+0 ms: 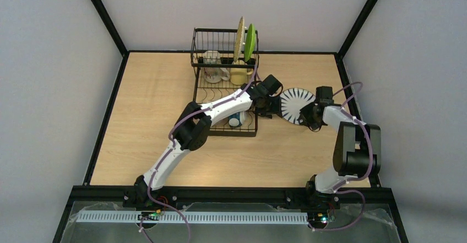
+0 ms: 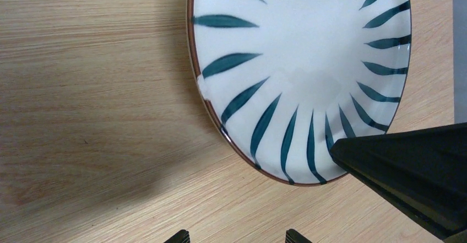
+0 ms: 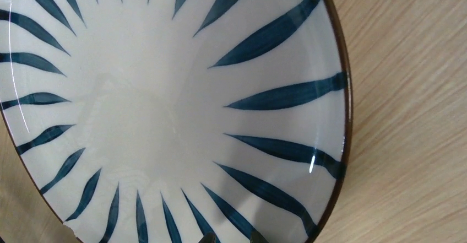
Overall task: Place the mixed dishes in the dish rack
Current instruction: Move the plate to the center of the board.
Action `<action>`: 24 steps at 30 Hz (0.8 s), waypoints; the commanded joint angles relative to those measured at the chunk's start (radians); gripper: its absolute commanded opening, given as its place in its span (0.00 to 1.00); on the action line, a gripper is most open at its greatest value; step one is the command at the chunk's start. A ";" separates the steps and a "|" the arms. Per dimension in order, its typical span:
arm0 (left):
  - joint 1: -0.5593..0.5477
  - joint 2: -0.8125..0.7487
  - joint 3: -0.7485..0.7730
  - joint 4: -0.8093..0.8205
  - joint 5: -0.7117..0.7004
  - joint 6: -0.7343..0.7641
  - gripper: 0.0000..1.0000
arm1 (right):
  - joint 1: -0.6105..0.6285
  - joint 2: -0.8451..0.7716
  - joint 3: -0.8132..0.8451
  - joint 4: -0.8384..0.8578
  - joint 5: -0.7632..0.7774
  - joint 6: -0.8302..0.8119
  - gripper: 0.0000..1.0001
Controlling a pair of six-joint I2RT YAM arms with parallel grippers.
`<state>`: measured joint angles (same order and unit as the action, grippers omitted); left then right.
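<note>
The white plate with the striped rim (image 1: 293, 101) is right of the dish rack (image 1: 205, 91), flat on the table. My right gripper (image 1: 306, 114) is part open at its right rim; the plate fills the right wrist view (image 3: 165, 105), with the fingertips (image 3: 216, 237) at the bottom edge. My left gripper (image 1: 275, 106) is open and empty at the plate's left edge; in the left wrist view (image 2: 237, 236) the plate (image 2: 297, 72) lies just ahead of it. In the rack stand the tan plate (image 1: 239, 38), the lime green plate (image 1: 250, 41), the white printed mug (image 1: 212, 73), the pale yellow mug (image 1: 239, 76) and the blue-patterned mug (image 1: 235, 119).
The black frame rail (image 1: 344, 83) runs close behind the right arm along the table's right edge. The left arm lies across the rack's front left corner. Another pale mug (image 1: 211, 56) sits in the raised basket section. Bare wood (image 2: 99, 116) lies left of the plate.
</note>
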<state>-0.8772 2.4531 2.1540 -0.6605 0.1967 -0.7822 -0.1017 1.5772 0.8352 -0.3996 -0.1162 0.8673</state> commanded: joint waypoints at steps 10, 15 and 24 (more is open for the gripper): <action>-0.028 -0.033 -0.034 0.020 -0.040 -0.008 0.99 | -0.001 -0.088 -0.064 -0.120 0.023 -0.043 0.34; -0.028 -0.033 -0.032 0.010 -0.068 -0.008 0.99 | -0.001 -0.145 -0.053 -0.129 0.038 -0.058 0.34; -0.026 -0.004 0.019 -0.021 -0.105 0.000 0.99 | -0.001 -0.196 0.105 -0.151 0.109 -0.119 0.51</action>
<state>-0.9001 2.4531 2.1281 -0.6533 0.1295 -0.7879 -0.1017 1.4246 0.8600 -0.5228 -0.0738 0.7883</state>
